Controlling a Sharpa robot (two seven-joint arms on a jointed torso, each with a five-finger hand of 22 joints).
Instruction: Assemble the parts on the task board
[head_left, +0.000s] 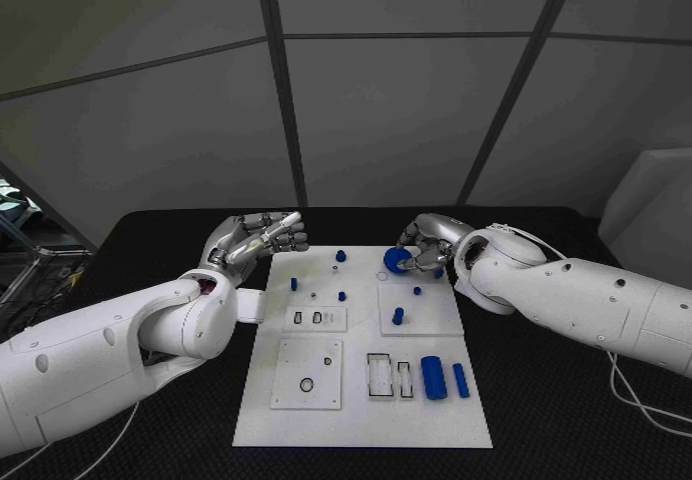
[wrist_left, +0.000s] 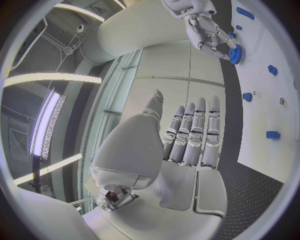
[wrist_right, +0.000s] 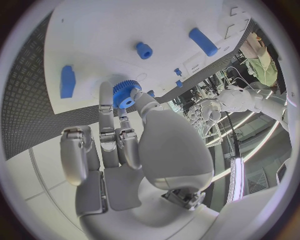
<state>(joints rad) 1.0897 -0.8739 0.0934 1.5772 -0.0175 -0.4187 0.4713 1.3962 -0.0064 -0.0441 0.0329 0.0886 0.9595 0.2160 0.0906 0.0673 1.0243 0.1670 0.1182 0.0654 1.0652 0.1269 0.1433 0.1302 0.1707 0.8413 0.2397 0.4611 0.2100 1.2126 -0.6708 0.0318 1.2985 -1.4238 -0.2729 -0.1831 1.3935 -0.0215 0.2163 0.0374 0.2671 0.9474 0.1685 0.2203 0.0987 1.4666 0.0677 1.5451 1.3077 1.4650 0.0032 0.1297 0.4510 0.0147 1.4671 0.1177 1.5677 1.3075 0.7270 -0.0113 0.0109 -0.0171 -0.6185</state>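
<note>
I have the right hand (head_left: 428, 243) up at the far right part of the white rectangular task board (head_left: 361, 425), just below the middle of the head view. Its fingers (wrist_right: 122, 112) pinch a small blue toothed gear wheel with a centre hole (wrist_right: 126, 93), holding it just over the board; I cannot tell whether it is already on a peg or merely close above the surface. The remaining fingers of that hand are curled in beside the pinch.

The left hand (head_left: 260, 240) hangs just off the board's far left corner, over the black tabletop (head_left: 144, 235). Its fingers (wrist_left: 194, 132) lie straight and pressed side by side, holding nothing.

As for progress, I judge we are early to midway. Several small blue pegs (head_left: 340, 257) stand upright in the upper half of the board, which suggests some are seated. Two blue cylinders (head_left: 434, 377) lie loose on their sides at the lower right of the board, beside an open rectangular slot (head_left: 379, 372), so those look unplaced. The gear in hand is the current step; the cylinders and any open sockets remain.
</note>
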